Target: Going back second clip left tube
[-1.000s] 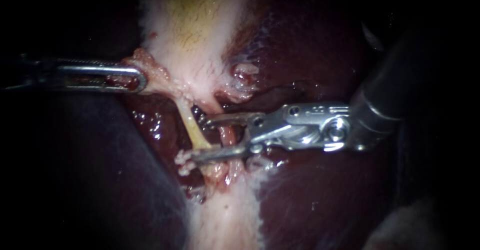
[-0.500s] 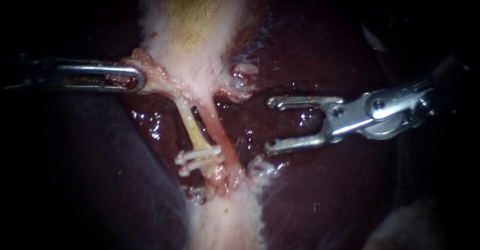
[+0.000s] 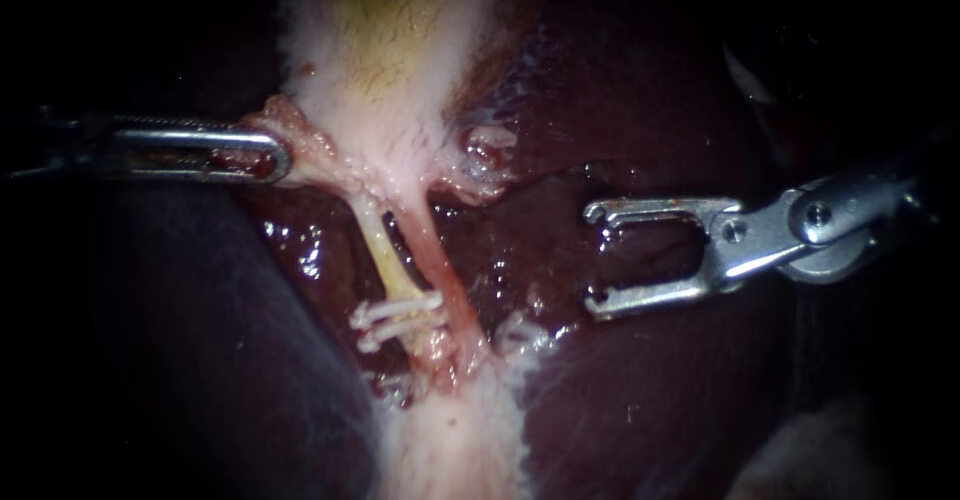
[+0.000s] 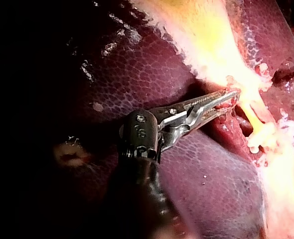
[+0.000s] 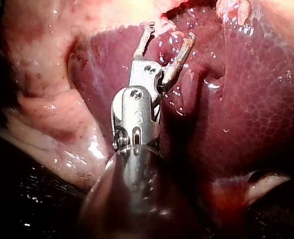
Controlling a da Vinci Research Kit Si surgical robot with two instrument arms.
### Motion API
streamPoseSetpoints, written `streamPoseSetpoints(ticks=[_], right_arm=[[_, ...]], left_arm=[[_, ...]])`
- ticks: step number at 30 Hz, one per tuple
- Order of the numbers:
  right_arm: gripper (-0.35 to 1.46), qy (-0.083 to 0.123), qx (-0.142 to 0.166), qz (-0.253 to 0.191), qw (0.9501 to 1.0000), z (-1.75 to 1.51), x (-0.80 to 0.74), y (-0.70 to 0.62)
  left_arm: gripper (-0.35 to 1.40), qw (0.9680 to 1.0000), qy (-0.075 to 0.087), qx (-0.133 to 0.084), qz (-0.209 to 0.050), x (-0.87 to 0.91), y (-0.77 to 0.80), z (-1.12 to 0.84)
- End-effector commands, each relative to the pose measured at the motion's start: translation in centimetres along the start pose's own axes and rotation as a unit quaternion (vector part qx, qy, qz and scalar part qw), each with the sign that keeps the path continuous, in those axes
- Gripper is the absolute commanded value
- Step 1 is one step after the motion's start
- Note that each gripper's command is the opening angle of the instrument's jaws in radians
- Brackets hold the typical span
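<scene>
The yellowish left tube (image 3: 383, 252) runs down from the gallbladder (image 3: 390, 60) beside the pinker right tube (image 3: 445, 275). Two white clips (image 3: 398, 318) sit side by side across the left tube's lower end; they also show ahead of my left instrument as clips (image 4: 262, 139). My right instrument (image 3: 592, 258) hangs over the liver (image 3: 650, 110) to the right of both tubes, jaws open and empty, touching neither tube. In its wrist view, the right instrument (image 5: 169, 31) shows the same wide gap. My left instrument (image 3: 275, 155) is shut on a pink flap of tissue (image 3: 295, 128) at the gallbladder's neck, also visible at the left instrument (image 4: 232, 97).
Dark wet liver surrounds the tubes on both sides. A white band of tissue (image 3: 455, 430) continues below the clips. A small pale nub of tissue (image 3: 488, 150) sits right of the gallbladder's neck. The left and outer right of the endoscope view are dark.
My right instrument has pulled back to the right, away from the tubes, jaws open. Two clips now show on the left tube. My left instrument has held still.
</scene>
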Motion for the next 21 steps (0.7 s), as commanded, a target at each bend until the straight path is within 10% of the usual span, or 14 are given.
streamPoseSetpoints(ticks=[1, 21], right_arm=[[0.50, 0.000, 0.001, 0.001, 1.0000, 0.00, 0.00, 0.00], [0.50, 0.001, 0.005, 0.000, 1.0000, -0.02, 0.02, -0.04]], left_arm=[[-0.35, 1.0000, 0.000, -0.001, 0.000, 0.00, 0.00, 0.01], [-0.35, 0.9997, 0.004, 0.009, 0.025, -0.15, -0.33, 0.51]])
